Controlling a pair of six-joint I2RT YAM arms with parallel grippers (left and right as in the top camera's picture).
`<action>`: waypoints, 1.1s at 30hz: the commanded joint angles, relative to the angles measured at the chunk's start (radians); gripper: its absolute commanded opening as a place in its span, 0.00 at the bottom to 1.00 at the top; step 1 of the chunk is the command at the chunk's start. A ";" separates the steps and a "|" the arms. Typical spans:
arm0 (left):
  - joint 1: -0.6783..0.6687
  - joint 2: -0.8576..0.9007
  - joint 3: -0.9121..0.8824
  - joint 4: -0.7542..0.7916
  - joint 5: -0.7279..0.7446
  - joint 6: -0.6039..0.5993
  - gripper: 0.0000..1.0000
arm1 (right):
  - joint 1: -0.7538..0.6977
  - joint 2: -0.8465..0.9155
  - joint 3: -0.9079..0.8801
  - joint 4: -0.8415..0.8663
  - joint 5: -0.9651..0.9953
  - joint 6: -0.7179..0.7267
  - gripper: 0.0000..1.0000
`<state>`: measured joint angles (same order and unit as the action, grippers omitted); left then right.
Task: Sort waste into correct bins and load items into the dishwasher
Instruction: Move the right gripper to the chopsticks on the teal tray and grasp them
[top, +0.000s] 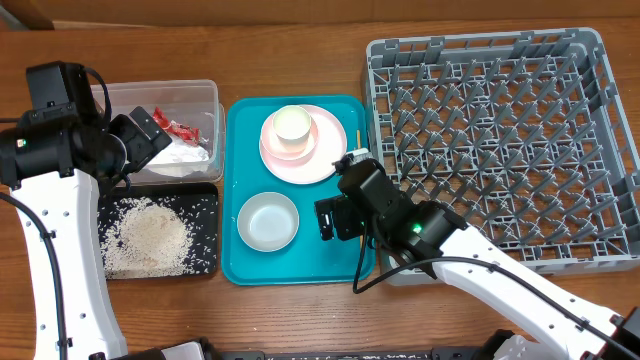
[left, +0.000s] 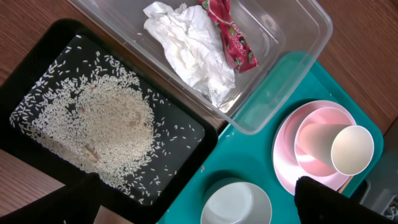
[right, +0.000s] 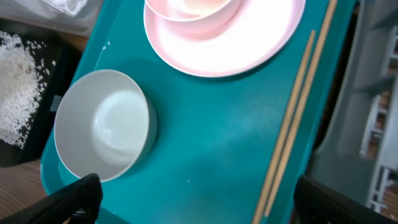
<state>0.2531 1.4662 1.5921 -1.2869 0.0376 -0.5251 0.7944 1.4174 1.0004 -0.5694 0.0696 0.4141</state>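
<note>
The clear tub (left: 273, 106) holds the crumpled napkin (left: 186, 50) and the red wrapper (left: 233, 34). Rice (left: 106, 124) lies spread on the black tray (left: 180, 146). My left gripper (top: 158, 138) hangs open and empty over the tub; it (left: 199, 208) shows only as dark fingertips. On the teal tray (right: 211, 143) are the grey-green bowl (right: 102, 124), the pink plate (right: 249, 43) carrying a pale bowl (left: 314, 146) with the white cup (left: 351, 149) in it, and two chopsticks (right: 295, 118). My right gripper (right: 208, 202) is open above the tray, between bowl and chopsticks.
The grey dish rack (top: 500, 150) fills the right side of the table, its left wall close to the teal tray's right edge and to my right arm (top: 440, 240). The tub sits behind the black tray, both left of the teal tray.
</note>
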 joint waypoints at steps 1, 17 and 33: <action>0.002 0.005 -0.003 0.001 0.004 -0.003 1.00 | 0.004 -0.002 0.021 0.029 0.011 0.005 1.00; 0.002 0.005 -0.003 0.001 0.004 -0.003 1.00 | 0.016 0.107 0.021 0.126 0.182 0.032 0.16; 0.002 0.005 -0.003 0.001 0.004 -0.003 1.00 | 0.018 0.335 0.021 0.154 0.275 0.032 0.17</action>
<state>0.2531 1.4662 1.5921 -1.2869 0.0376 -0.5251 0.8070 1.7256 1.0004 -0.4263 0.3065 0.4412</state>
